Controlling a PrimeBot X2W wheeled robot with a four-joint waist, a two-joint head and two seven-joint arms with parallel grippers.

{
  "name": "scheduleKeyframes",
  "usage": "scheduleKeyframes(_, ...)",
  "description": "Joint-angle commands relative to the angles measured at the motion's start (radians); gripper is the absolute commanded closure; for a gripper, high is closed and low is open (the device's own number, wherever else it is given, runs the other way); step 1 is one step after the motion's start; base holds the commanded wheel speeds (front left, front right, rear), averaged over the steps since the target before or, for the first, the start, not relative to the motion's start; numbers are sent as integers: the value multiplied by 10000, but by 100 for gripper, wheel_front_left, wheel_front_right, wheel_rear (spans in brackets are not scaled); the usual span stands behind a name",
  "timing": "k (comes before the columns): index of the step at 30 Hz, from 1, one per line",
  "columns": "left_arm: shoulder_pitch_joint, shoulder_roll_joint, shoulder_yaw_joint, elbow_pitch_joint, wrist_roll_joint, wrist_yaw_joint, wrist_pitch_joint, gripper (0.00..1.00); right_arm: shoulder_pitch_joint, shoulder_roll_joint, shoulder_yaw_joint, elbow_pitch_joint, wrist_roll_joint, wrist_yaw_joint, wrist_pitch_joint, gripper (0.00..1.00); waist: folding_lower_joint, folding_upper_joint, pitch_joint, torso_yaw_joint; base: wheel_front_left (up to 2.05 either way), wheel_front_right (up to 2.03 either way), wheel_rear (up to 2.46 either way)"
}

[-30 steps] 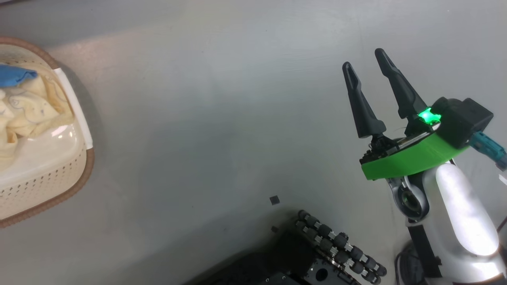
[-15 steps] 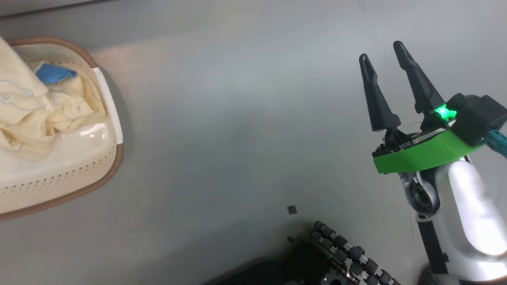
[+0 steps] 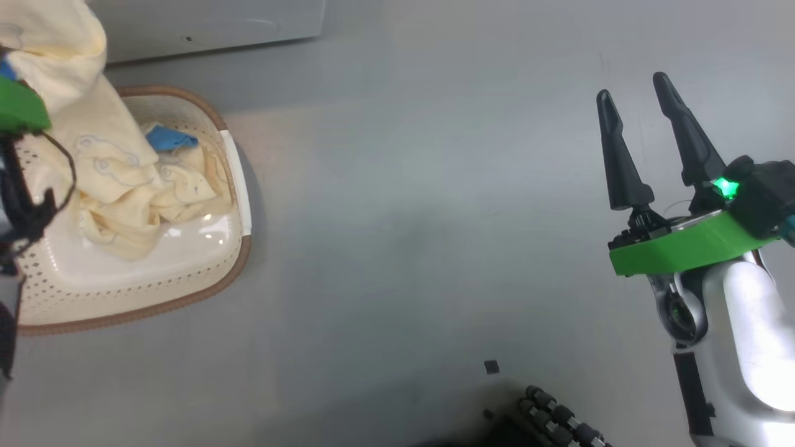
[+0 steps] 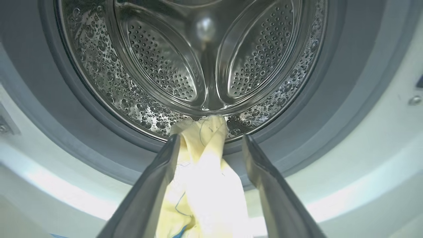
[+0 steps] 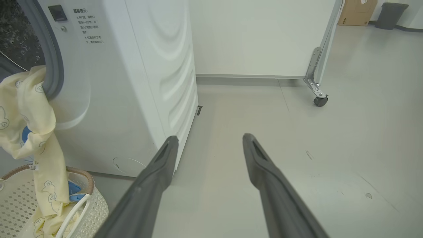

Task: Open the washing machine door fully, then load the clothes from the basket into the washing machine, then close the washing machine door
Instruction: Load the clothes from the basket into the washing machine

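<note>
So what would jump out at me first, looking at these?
The cream-yellow clothes, trailing from the basket up to the mouth of the washing machine, where they lie inside the open left end effector. Behind them gleams the steel drum, dotted with holes. The right end effector hangs open over bare grey floor.

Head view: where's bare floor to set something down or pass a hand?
Free: the wide floor between basket and right hand, from the washer down to the base rollers. Crowded: far left, where clothes trail out of the basket.
</note>
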Motion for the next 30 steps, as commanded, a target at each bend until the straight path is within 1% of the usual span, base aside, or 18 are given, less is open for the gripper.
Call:
scheduleKeyframes(1,285,301,306,-467,19,736,-119,0,237,-87,85,-312,-94,35,-36,0,1,0,-370,279,0,0,0)
scheduleKeyframes(7,2042,-227,173,-1216,-74,1038,-881,0,483,-176,-87,-374,-371,35,156,0,1,0,-1157,750,0,0,0)
scheduleKeyframes(12,3381,-742,-76,-1547,-236,1098,-1335,0,801,-303,-46,-446,-594,35,378,0,1,0,-1955,1128,0,0,0)
scheduleKeyframes(20,5150,-1450,-428,-1545,-487,1141,-1656,0,1371,-410,75,-599,-831,35,855,0,1,0,-3232,1516,0,0,0)
scheduleKeyframes(25,5688,-1585,-657,-1457,-569,1063,-1656,0,1692,-396,86,-767,-889,35,1092,0,1,0,-3631,1599,0,0,0)
scheduleKeyframes(30,5765,-1584,-804,-1372,-541,1097,-1505,0,1897,-333,18,-972,-865,35,1197,0,1,0,-3768,1553,0,0,0)
